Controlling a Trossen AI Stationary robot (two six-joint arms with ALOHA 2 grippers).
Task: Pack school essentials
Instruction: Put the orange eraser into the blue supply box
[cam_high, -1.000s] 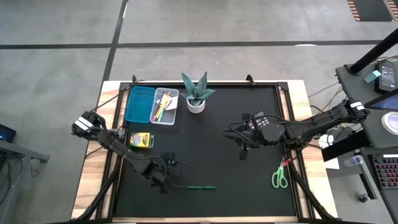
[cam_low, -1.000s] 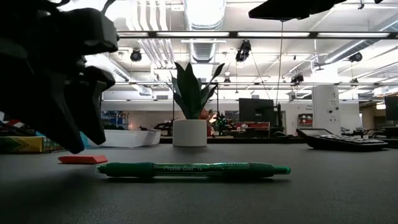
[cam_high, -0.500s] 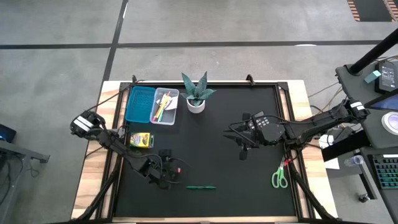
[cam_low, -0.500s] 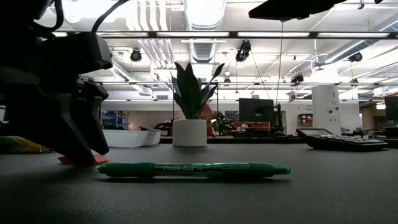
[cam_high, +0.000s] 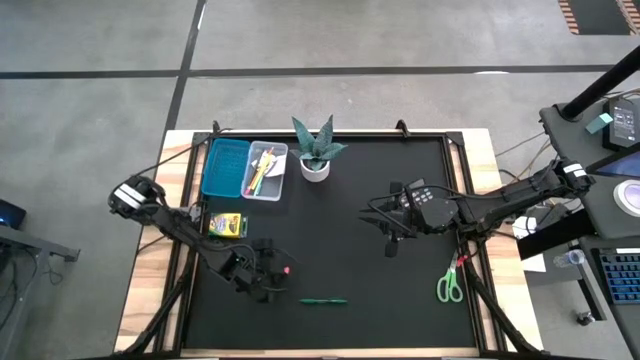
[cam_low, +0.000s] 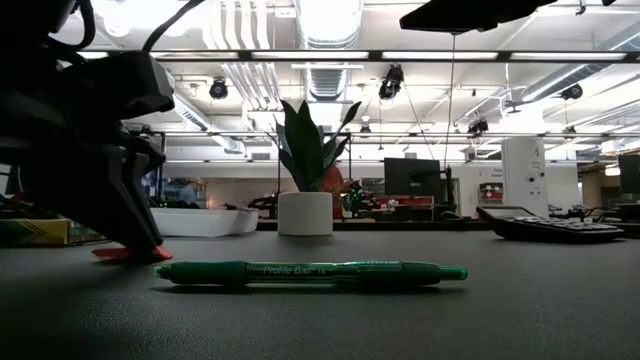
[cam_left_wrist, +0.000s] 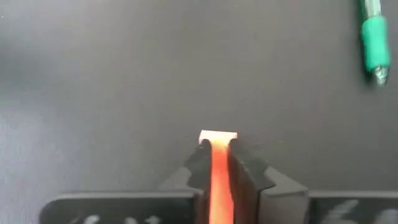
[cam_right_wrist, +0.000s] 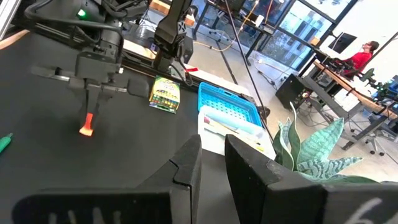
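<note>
You are looking at a black tabletop (cam_high: 340, 200) edged in pale wood. Near its left edge lies the yellow crayon box (cam_high: 227, 225), with the blue tray (cam_high: 225, 166) and clear pencil box (cam_high: 265, 170) toward the far left corner. Your left gripper (cam_high: 275, 272) sits near the front edge, clenched on the red eraser (cam_left_wrist: 217, 174), which touches the surface. The green pen (cam_high: 323, 300) lies just beside it. The right gripper (cam_high: 390, 243) hovers mid-table, fingers slightly parted, holding nothing. The green-handled scissors (cam_high: 450, 287) lie near the front right corner.

green pen (cam_left_wrist: 374, 38): cut off at edge | red eraser (cam_low: 128, 252): mostly behind left claw (cam_low: 115, 215)
</note>
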